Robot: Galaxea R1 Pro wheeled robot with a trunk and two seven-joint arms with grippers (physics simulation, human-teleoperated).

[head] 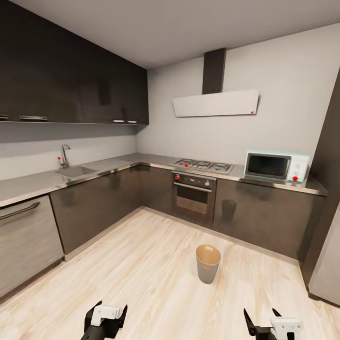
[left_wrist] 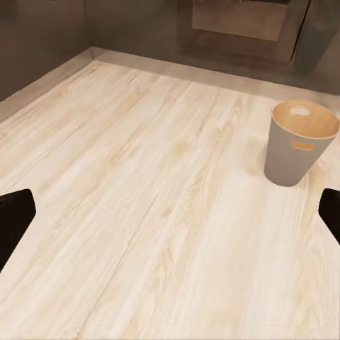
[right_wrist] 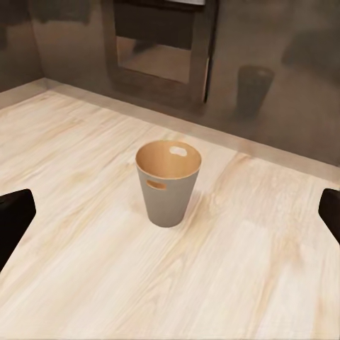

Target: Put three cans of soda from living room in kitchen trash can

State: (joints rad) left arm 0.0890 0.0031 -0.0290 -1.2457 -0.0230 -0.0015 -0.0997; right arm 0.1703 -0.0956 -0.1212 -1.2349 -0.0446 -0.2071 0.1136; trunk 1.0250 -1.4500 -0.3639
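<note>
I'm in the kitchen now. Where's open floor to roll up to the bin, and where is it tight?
Pale wood floor is bare between the left cabinets and the trash can, and between the can and both grippers, left and right. Tighter behind the can, toward the oven and the right-hand cabinets.

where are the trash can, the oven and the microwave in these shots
trash can (head: 208, 271), head view, on its off-white outer wall
oven (head: 193, 197), head view, on its glass door
microwave (head: 267, 165), head view, on its dark door window
</note>
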